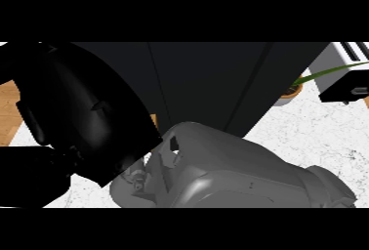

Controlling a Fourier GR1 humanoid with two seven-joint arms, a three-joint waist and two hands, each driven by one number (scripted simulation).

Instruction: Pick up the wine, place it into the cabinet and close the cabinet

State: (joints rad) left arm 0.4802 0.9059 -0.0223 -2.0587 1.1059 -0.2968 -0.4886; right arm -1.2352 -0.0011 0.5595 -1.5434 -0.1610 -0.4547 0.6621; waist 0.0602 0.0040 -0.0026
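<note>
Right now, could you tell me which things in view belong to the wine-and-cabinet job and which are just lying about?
Job: cabinet; right forearm. The wine and the robot hands cannot be made out.

Lying about: potted plant; toaster; counter.

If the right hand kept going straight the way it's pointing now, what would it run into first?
Most likely the dark cabinet. The right hand points up and left, with the cabinet's black front just beyond it. Black on black hides the depth, so contact can't be judged.
</note>
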